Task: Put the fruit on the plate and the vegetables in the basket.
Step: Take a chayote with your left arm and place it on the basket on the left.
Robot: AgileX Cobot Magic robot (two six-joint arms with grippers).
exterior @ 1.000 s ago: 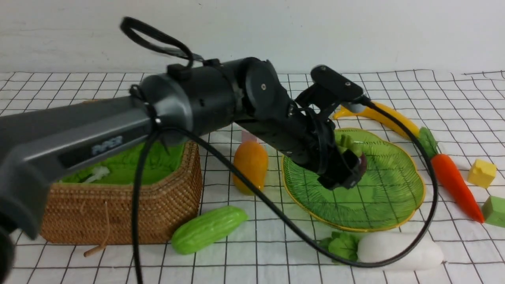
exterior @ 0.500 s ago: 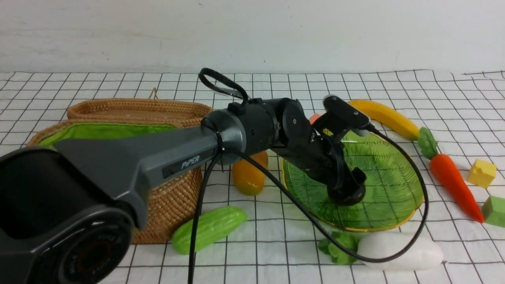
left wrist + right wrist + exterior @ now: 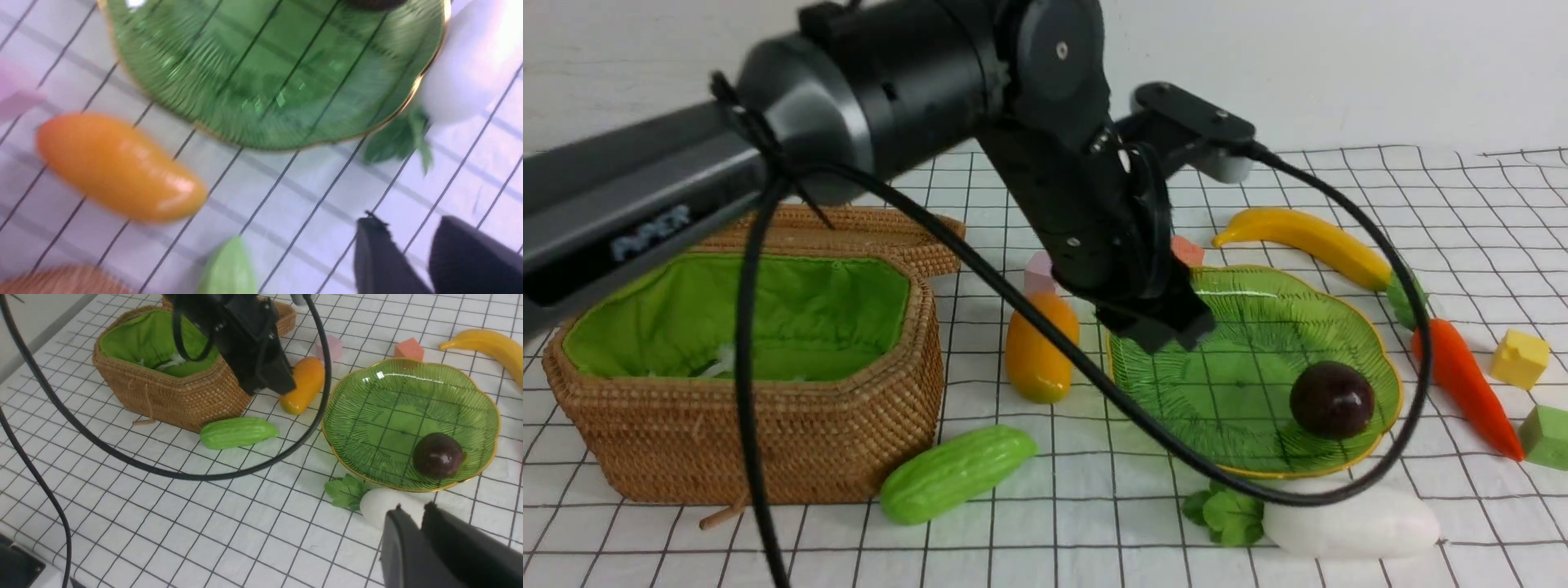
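Note:
The dark purple mangosteen [image 3: 1331, 400] lies on the green leaf plate [image 3: 1241, 367], at its front right part. My left gripper [image 3: 1158, 327] hangs above the plate's left edge, open and empty; its wrist view shows the plate [image 3: 265, 61] and the mango [image 3: 118, 167]. The mango [image 3: 1041, 347] lies left of the plate and the banana [image 3: 1307, 237] behind it. The carrot [image 3: 1462, 380] lies to the plate's right, the white radish [image 3: 1347, 523] in front of it, and the cucumber [image 3: 956, 474] by the basket [image 3: 743, 425]. My right gripper [image 3: 412, 509] is shut and empty, held high outside the front view.
The basket's woven lid [image 3: 849, 224] leans behind it. Small cubes lie around: pink [image 3: 1037, 278] and orange [image 3: 1188, 249] behind the plate, yellow [image 3: 1519, 355] and green [image 3: 1547, 433] at the far right. The left arm's black cable [image 3: 1258, 482] loops over the plate.
My left gripper went down onto the plate with the mangosteen, let it go, then rose and drew back to the left. The mangosteen now lies free on the plate.

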